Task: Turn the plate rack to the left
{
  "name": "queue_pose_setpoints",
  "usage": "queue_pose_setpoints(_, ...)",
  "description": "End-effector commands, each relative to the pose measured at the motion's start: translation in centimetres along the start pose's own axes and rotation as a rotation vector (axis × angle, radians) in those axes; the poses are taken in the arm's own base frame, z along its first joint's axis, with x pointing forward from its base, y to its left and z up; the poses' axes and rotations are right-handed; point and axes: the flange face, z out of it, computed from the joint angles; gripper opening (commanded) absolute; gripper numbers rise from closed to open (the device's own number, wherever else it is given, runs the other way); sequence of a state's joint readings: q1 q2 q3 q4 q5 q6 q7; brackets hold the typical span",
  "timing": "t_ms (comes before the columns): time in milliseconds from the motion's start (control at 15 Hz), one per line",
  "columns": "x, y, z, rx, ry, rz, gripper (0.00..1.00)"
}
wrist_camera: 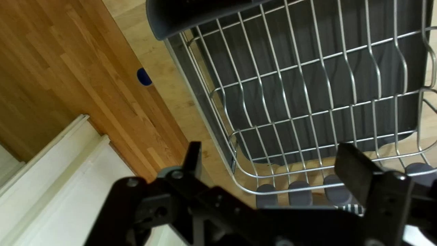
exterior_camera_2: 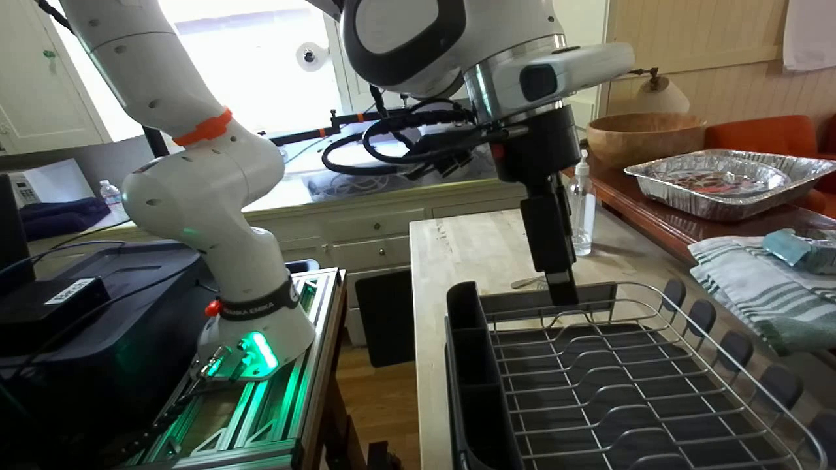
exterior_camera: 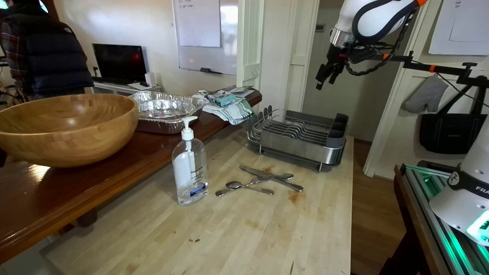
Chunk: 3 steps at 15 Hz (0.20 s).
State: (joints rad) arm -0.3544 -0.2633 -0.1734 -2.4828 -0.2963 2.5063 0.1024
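Pale wooden table [exterior_camera: 244,236] across the foreground, and out at its far end in an exterior view sits the plate rack [exterior_camera: 294,141], standing level near a striped towel [exterior_camera_2: 751,281]. Above it hangs the gripper [wrist_camera: 273,164], fingers [wrist_camera: 353,171] spread wide in the wrist view! Crossed cutlery [exterior_camera: 284,182] lies near the rack, a pump bottle [exterior_camera: 191,175] just beside it, lettering too small to read. Legible, though: FRANKA EMIKA, on the black band [exterior_camera_2: 260,307] round the foot of the white arm [exterior_camera_2: 209,176]. White label [exterior_camera_2: 70,291] on a black box [exterior_camera_2: 39,326], print too fine; wall sheet [exterior_camera: 199,26] with handwriting up top, unreadable.
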Motion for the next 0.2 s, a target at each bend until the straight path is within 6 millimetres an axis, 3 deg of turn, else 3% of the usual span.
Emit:
queue_pose_setpoints(0, -0.07, -0.25, -0.14, 0.001, 0.001, -0.004, 1.00)
queue_pose_setpoints(133, -0.18, -0.36, -0.20, 0.002, 0.001, -0.006, 1.00)
